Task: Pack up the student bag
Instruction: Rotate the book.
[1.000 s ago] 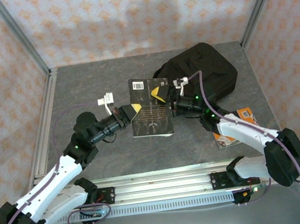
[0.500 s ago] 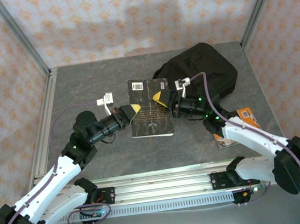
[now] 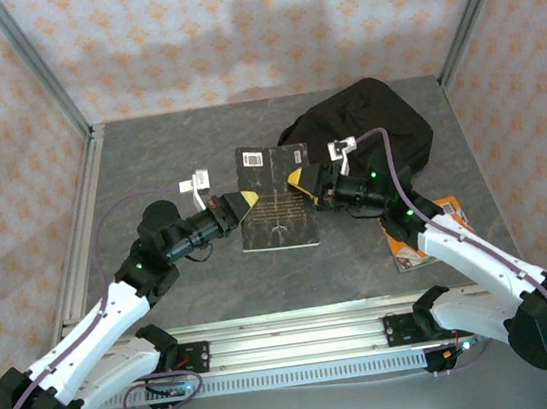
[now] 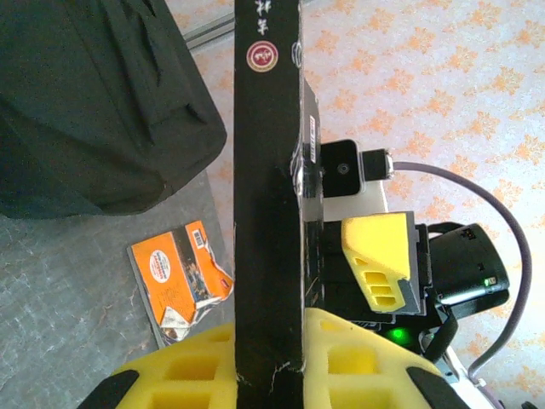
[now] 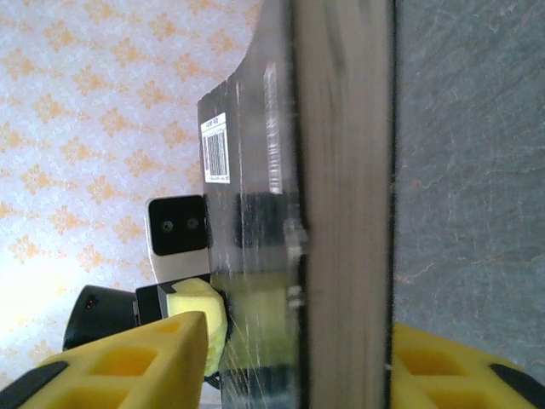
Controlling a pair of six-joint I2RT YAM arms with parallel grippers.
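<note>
Bag [image 3: 370, 131] is at the far right of the table [image 3: 147, 161]: black soft fabric, rounded, slumped. Book [image 3: 274, 196] is mid-table, thin, with a black glossy cover and a white barcode label. It's gripped from one side: left gripper [image 3: 244, 203] is clamped on the spine edge, right gripper [image 3: 300, 181] is closing on the page edge, yellow fingers on each. The book's far right corner is just beside the bag's near-left edge, so it's tight there. There's open room on the left half, a grey stone-look surface. Orange book [image 3: 412, 247] lies flat near the right edge, partly under the right arm. Aluminium rails [image 3: 84, 219] border the table.
</note>
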